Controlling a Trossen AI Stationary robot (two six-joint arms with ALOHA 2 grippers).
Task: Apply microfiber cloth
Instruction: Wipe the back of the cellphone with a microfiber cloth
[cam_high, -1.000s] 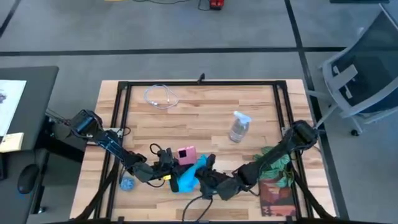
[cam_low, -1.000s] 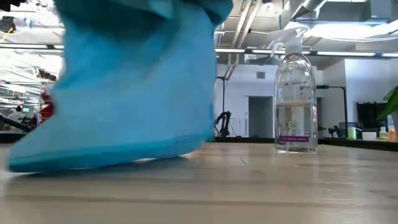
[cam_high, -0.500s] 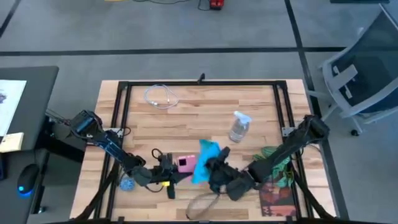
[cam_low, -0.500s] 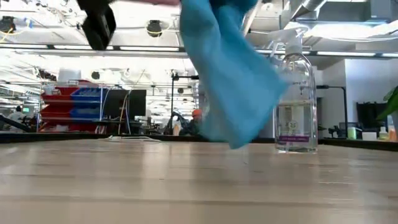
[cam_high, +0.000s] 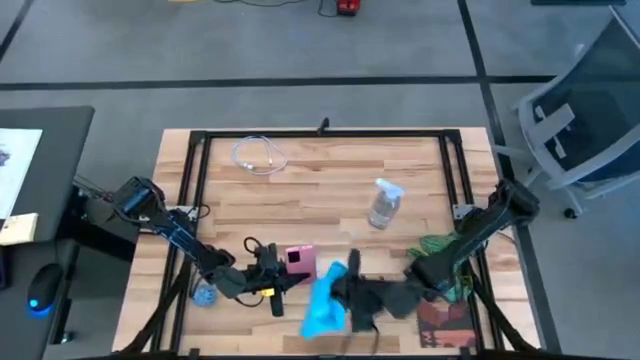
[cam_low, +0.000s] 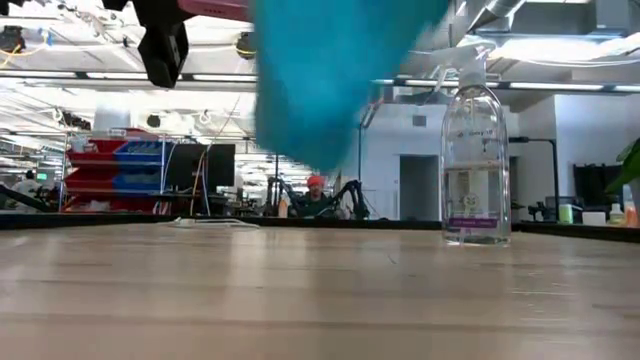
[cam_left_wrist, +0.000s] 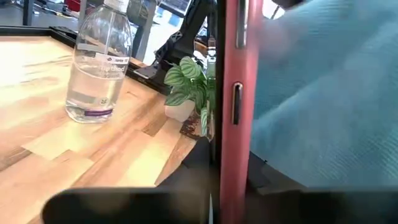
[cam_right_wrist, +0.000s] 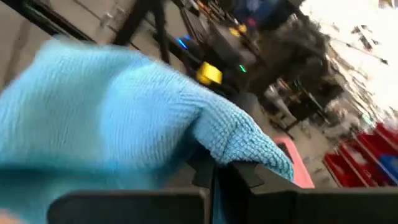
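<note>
The sky-blue microfiber cloth (cam_high: 324, 308) hangs near the table's front edge, and in the low view the cloth (cam_low: 330, 80) is well clear of the wood. My right gripper (cam_high: 347, 296) is shut on it from the right. My left gripper (cam_high: 278, 287) is just left of the cloth and shut on a pink-cased phone (cam_high: 300, 260). That phone (cam_left_wrist: 236, 106) stands on edge right beside the cloth (cam_left_wrist: 323, 93). My left gripper has the pink phone between its fingers at the phone's near end, which the gripper body hides. The fingers come level from the table's left. The phone's long edge (cam_left_wrist: 235, 74) faces the wrist camera, and the phone is lifted clear of the table. My right gripper pinches a bunched fold of the cloth (cam_right_wrist: 239, 146) between its fingers (cam_right_wrist: 233, 177), several layers thick. The fingers come level from the table's right. The cloth droops slack below and in front of them, lifted clear of the table.
A clear spray bottle (cam_high: 383, 203) stands right of centre. A potted plant (cam_high: 440, 255) and a dark printed card (cam_high: 445, 318) sit under the right arm. A white cable (cam_high: 258, 155) lies at the far left, and a small blue disc (cam_high: 205, 295) lies at the near left.
My right gripper has lifted the cloth off the table, swung it toward the far side beside the phone, then drawn it toward the near edge. The cloth, which rested on the wood a second ago, now hangs clear.
</note>
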